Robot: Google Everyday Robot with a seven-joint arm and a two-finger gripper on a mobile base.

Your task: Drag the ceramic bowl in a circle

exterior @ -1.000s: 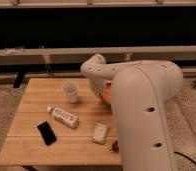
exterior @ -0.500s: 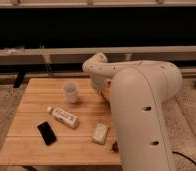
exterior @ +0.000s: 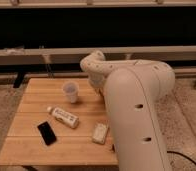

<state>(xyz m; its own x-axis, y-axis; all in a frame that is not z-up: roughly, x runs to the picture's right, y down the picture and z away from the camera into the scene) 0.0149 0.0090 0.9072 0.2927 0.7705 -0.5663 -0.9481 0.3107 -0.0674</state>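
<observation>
My white arm (exterior: 136, 100) fills the right half of the camera view and bends down over the far right part of the wooden table (exterior: 36, 147). The ceramic bowl is hidden behind the arm. My gripper is partly visible, below the arm's bend near the table's far right, just right of the cup.
A small translucent cup (exterior: 70, 91) stands at the table's far middle. A white bottle (exterior: 63, 117) lies on its side in the centre, a black phone (exterior: 47, 133) lies near the front left, and a pale packet (exterior: 99, 133) lies beside the arm. A dark bench runs behind the table.
The arm's bend has shifted slightly. The orange sliver of the bowl that showed beside the arm earlier is now covered.
</observation>
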